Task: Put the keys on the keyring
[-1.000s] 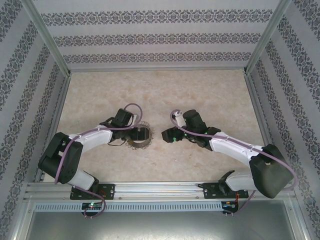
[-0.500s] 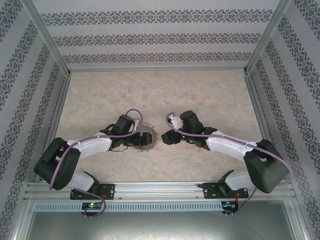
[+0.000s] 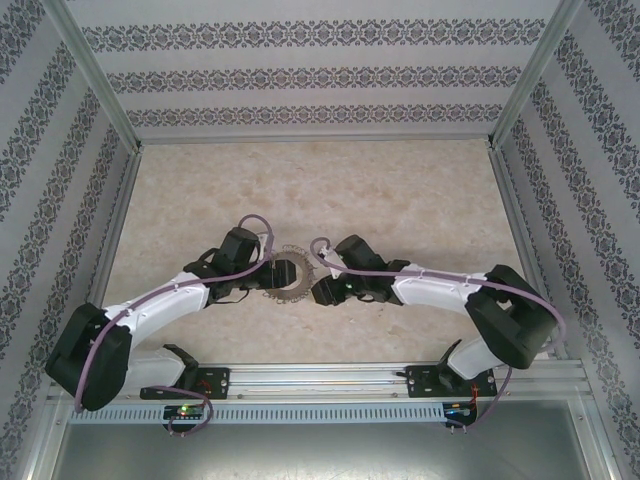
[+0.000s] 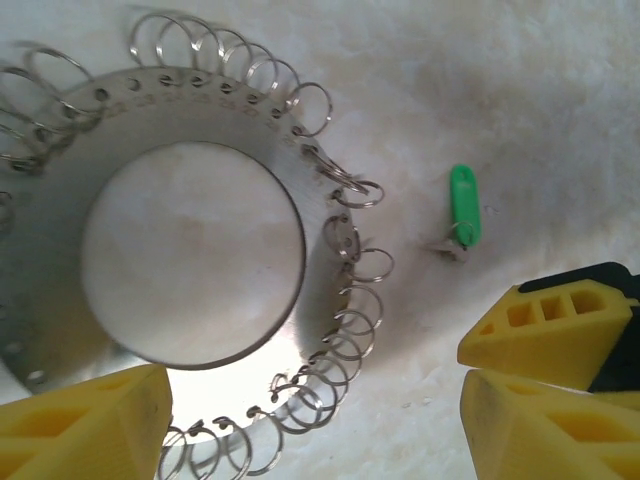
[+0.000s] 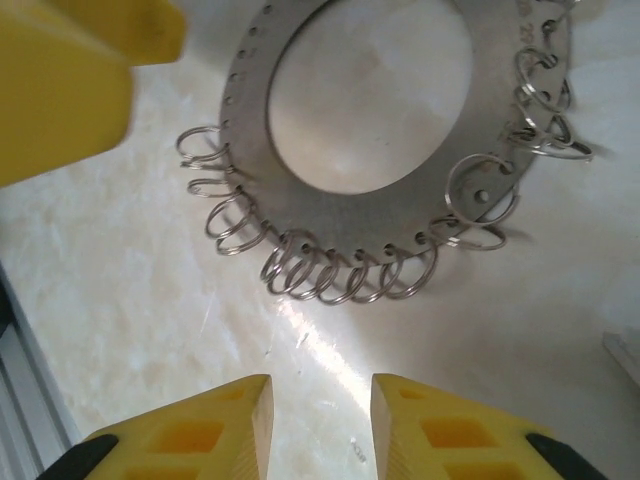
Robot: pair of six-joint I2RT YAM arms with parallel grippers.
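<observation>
Loosely, wire loops (image 4: 355,325) fringe the flat metal keyring (image 4: 190,110).

Cropped at the picture's edge in the left wrist view, the keyring (image 4: 150,110) also slips under a yellow finger (image 4: 85,425) of the left gripper (image 4: 310,400), whose fingers are cut off along the bottom. The key (image 4: 464,205) has a stem too small and soft to make out. In the right wrist view the keyring runs out of the top, its stamped numbers unreadable, beside a corner finger (image 5: 60,90) that is only a yellow blur. From above, the left gripper covers the keyring's left side.
</observation>
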